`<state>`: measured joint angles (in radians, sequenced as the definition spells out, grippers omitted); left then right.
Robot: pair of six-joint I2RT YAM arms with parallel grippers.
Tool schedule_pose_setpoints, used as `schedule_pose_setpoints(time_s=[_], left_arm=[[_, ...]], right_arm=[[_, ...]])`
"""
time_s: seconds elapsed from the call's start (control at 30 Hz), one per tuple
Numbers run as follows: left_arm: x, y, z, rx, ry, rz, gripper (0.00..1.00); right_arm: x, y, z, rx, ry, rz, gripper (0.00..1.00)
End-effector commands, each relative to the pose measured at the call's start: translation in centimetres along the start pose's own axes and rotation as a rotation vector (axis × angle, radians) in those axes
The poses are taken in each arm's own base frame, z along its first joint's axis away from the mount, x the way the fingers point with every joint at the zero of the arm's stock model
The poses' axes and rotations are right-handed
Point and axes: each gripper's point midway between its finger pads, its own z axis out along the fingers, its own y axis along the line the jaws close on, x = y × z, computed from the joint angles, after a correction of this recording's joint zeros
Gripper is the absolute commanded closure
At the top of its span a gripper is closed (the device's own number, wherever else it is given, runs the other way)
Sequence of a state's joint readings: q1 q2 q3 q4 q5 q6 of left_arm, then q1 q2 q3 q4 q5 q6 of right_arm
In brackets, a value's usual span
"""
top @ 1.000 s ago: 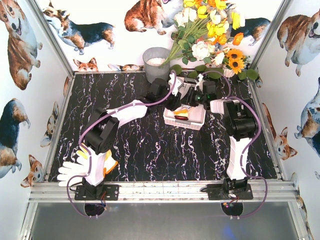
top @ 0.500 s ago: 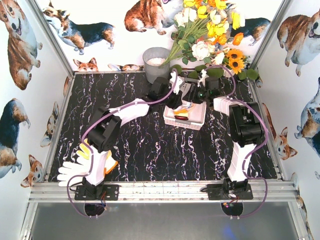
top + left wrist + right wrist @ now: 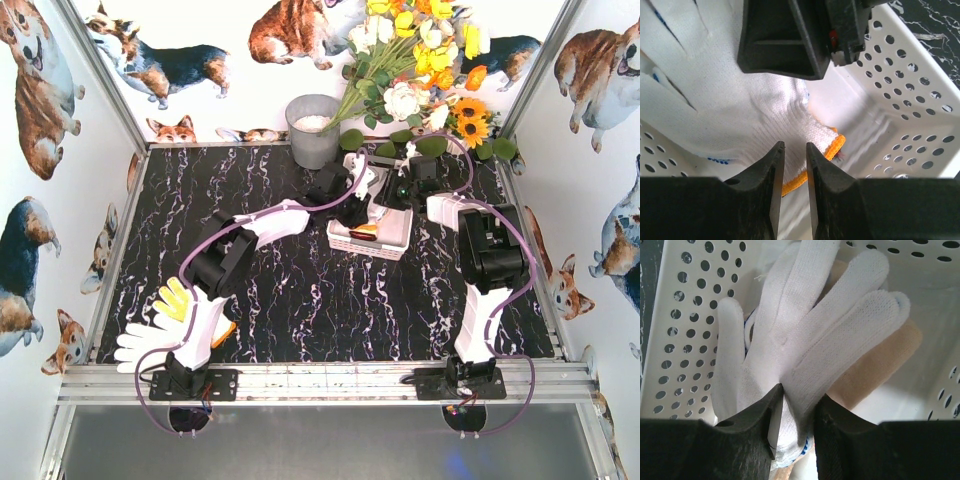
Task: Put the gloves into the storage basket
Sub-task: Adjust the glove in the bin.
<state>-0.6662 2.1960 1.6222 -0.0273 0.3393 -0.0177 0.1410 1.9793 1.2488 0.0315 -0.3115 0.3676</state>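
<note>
The white storage basket (image 3: 385, 245) stands at the table's back middle, and both grippers reach into it. In the right wrist view my right gripper (image 3: 799, 390) is shut on a white glove (image 3: 810, 330) at its palm, fingers spread over a tan glove (image 3: 875, 365) on the basket floor. My left gripper (image 3: 795, 145) hovers over a white blue-dotted glove (image 3: 765, 120) with an orange cuff (image 3: 832, 147). Its jaws stand a narrow gap apart with nothing between them. From above, the left gripper (image 3: 358, 205) and right gripper (image 3: 390, 195) nearly meet. More gloves, white (image 3: 140, 345) and yellow (image 3: 175, 300), lie by the left base.
A grey metal bucket (image 3: 312, 128) stands behind the basket, a bunch of flowers (image 3: 420, 70) to its right. Dog-print walls close in three sides. The right gripper's black body (image 3: 780, 40) hangs close in front of the left gripper. The basket's perforated wall (image 3: 910, 100) rises on its right.
My left arm has stretched further right over the basket and its jaws have narrowed. The right arm drew back toward the basket's far right end, still pinching the white glove.
</note>
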Motion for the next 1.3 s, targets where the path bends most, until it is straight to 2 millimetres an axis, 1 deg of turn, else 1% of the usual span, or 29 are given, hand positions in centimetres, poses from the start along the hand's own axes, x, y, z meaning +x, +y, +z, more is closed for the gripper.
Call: schedule_pose_setpoints(time_s=[0.0,0.23,0.33,0.5,0.67,0.83,1.0,1.13,1.2,1.27], left_arm=[[-0.1,-1.3,1.1,0.063,0.000,0.033,0.82],[3.2,-0.7,1.9,0.055,0.092,0.032,0.84],[4.2,-0.7,2.0,0.059,0.114,0.023,0.85],[4.5,-1.0,1.4,0.064,0.115,0.017,0.86],[4.5,-1.3,1.2,0.078,0.115,0.014,0.86],[4.2,-1.4,0.9,0.080,0.106,0.017,0.86],[3.6,-1.9,0.5,0.092,0.086,0.011,0.86],[3.6,-2.5,0.1,0.112,0.073,0.001,0.86],[3.8,-2.7,0.0,0.115,0.076,0.001,0.86],[3.9,-2.8,0.0,0.115,0.080,0.002,0.86]], right_arm=[[-3.0,0.1,-1.3,0.037,-0.088,-0.031,0.70],[-3.3,-0.3,-1.4,0.064,-0.077,-0.057,0.70],[-3.4,-0.4,-1.3,0.073,-0.069,-0.071,0.69],[-4.3,-0.4,-1.0,0.076,-0.078,-0.081,0.65],[-5.8,-0.4,-1.0,0.097,-0.108,-0.094,0.61],[-8.2,-0.4,-2.5,0.147,-0.158,-0.142,0.58],[-9.9,-0.1,-4.9,0.197,-0.207,-0.178,0.56],[-10.3,0.7,-6.7,0.189,-0.228,-0.170,0.54],[-10.2,1.2,-7.3,0.171,-0.233,-0.159,0.54],[-9.9,1.8,-7.5,0.139,-0.230,-0.148,0.53]])
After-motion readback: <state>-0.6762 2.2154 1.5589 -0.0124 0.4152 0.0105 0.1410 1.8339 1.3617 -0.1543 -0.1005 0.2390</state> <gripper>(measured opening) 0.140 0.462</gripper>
